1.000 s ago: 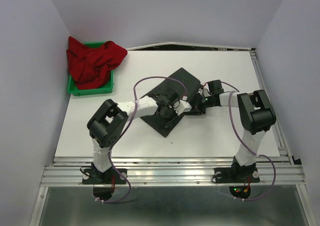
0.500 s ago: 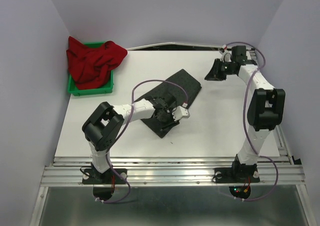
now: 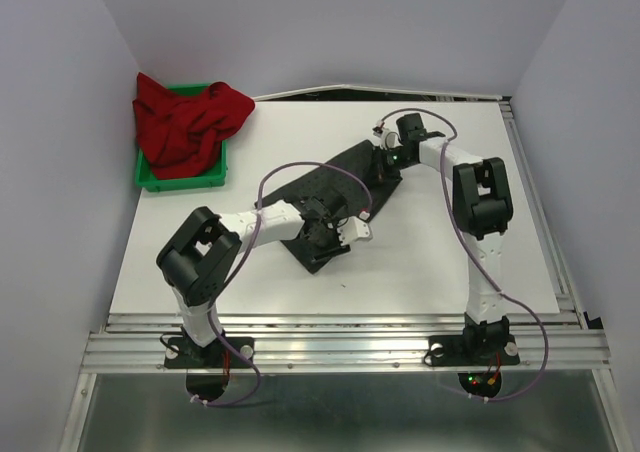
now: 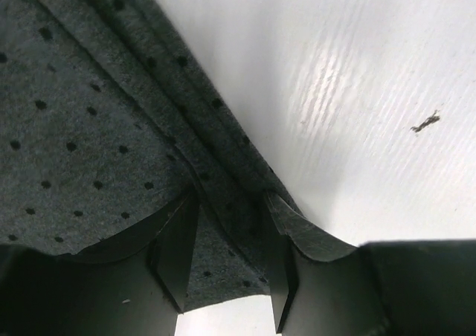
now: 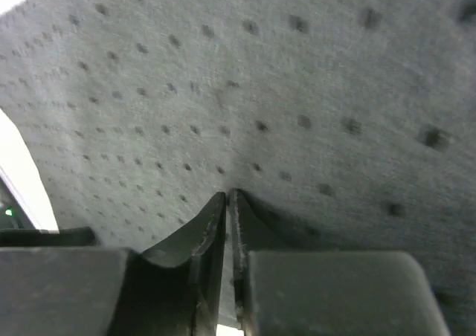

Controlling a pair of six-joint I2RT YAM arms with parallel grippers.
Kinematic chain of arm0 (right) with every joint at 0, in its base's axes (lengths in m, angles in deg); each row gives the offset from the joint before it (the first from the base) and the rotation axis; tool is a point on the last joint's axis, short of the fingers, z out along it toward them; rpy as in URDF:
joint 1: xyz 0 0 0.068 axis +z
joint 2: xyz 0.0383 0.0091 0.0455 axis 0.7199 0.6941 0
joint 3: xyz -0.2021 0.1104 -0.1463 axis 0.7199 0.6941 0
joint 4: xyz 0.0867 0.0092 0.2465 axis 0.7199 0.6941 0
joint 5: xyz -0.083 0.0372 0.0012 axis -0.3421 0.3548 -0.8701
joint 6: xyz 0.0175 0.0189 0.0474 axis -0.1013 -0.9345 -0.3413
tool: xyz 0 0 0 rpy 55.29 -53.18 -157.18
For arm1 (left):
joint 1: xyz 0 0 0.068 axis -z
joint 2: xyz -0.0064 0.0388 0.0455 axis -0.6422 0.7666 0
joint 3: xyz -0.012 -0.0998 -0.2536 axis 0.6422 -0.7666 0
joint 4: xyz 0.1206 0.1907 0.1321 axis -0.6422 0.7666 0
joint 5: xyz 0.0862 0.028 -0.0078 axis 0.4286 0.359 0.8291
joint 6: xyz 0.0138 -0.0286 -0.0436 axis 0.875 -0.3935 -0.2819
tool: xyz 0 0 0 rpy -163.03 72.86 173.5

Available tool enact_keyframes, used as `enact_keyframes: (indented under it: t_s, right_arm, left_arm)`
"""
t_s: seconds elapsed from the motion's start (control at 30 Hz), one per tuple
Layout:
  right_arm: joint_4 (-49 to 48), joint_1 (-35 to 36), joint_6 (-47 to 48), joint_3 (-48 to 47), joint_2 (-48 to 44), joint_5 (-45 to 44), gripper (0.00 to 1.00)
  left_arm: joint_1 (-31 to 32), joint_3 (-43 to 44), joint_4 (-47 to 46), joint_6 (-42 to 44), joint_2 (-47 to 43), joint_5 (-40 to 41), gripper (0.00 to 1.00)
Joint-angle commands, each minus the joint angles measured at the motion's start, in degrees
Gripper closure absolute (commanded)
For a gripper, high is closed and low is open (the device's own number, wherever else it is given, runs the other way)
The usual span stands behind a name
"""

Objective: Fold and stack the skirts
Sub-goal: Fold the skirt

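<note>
The charcoal-black dotted skirt [image 3: 345, 177] lies as a wide patch slanting across the middle of the table. My left gripper [image 3: 320, 232] is at its near end. In the left wrist view its jaws [image 4: 227, 276] stand apart and straddle a folded edge of the skirt [image 4: 89, 113]. My right gripper [image 3: 388, 159] is at the skirt's far right end. In the right wrist view it [image 5: 229, 195] is shut, with its tips pressed on the dotted cloth [image 5: 260, 76]. The red skirt [image 3: 185, 122] lies bunched in and over the green bin [image 3: 215, 179].
The green bin stands at the table's far left, against the left wall. A metal rail [image 3: 350, 324] runs along the near edge. White walls close in the back and both sides. A small dark speck [image 4: 425, 122] lies on the table near the left gripper.
The right arm swung from beside the skirt to the far right corner, then back onto the skirt's far end. The skirt stayed a wide patch. The left gripper stayed on it.
</note>
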Motion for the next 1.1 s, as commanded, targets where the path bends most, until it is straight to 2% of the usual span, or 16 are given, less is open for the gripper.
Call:
enact_keyframes:
  t_s: [0.0,0.13,0.3,0.4,0.43,0.5,0.57,0.73,0.87,1.0,1.07]
  right_arm:
    - [-0.32,-1.61,6.49,5.17,-1.38,-9.78,0.89]
    - [-1.55,-3.72,4.65,16.94,-5.85,-9.8,0.92]
    - [-7.61,-2.85,-4.66,39.85,-20.5,-2.5,0.91]
    - [-7.45,1.45,-5.81,44.64,-24.4,3.02,0.86]
    - [-6.05,2.94,-5.55,45.96,-25.71,8.7,0.8]
    - [-4.89,7.06,-6.69,45.97,-27.12,12.0,0.76]
    - [-5.06,7.7,-7.91,44.05,-29.24,14.63,0.66]
    - [-1.13,6.92,-4.76,33.42,-28.72,11.83,0.65]
    - [0.82,4.2,-2.22,24.8,-26.08,10.26,0.65]
    - [3.19,3.66,3.75,16.01,-22.57,4.2,0.65]
    - [5.03,3.66,8.05,13.28,-20.28,1.57,0.65]
  left_arm:
    - [-2.83,-2.18,2.23,-3.05,-2.76,0.24,0.5]
    - [-6.52,-2.18,-1.28,-9.44,-5.84,-0.65,0.5]
    - [-14.86,0.71,-2.08,-12.63,-3.04,-1.7,0.51]
    - [-18.92,5.45,-1.38,-12.11,1.26,-1.27,0.52]
    - [-19.62,8.25,-0.68,-11.85,2.32,-1.18,0.52]
    - [-20.94,10.9,0.2,-11.23,3.91,-1.35,0.52]
    - [-21.91,13.2,1.51,-10.7,3.74,-2.84,0.52]
    - [-22.26,10.23,3.45,-7.55,-2.49,-5.21,0.5]
    - [-22.26,5.4,3.81,-6.39,-11.97,-5.31,0.46]
    - [-22.26,2.3,4.51,-10.34,-14.99,-4.34,0.45]
    - [-22.35,0.9,4.25,-13.06,-14.55,-3.9,0.48]
